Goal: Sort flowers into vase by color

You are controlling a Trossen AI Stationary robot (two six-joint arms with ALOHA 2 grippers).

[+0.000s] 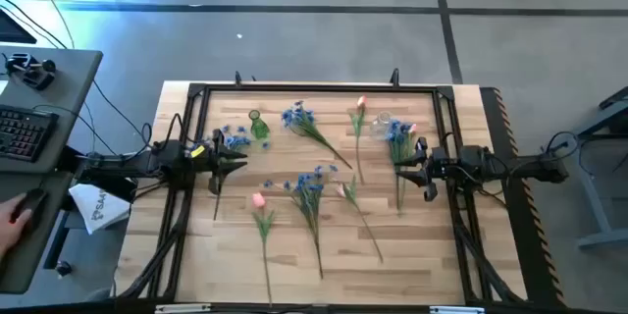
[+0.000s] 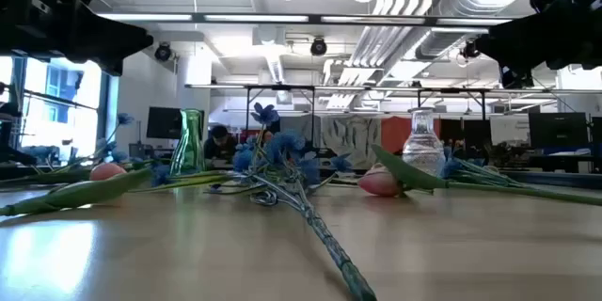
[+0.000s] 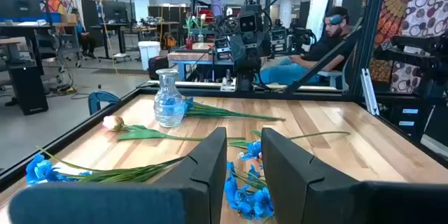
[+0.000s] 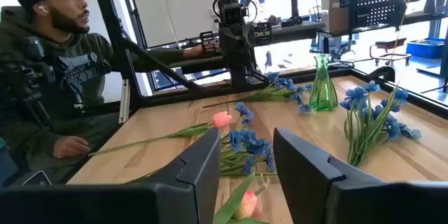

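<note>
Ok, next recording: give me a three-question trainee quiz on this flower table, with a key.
1. True or false: the green vase already holds a flower.
2. Which vase stands nearer the right gripper? A) the green vase B) the clear vase
3. Fill in: in the left wrist view, a ____ blossom cluster lies just beyond the left gripper fingers.

Key: 1 false, both vases stand empty with the flowers lying on the table. 2 B. 3 blue.
</note>
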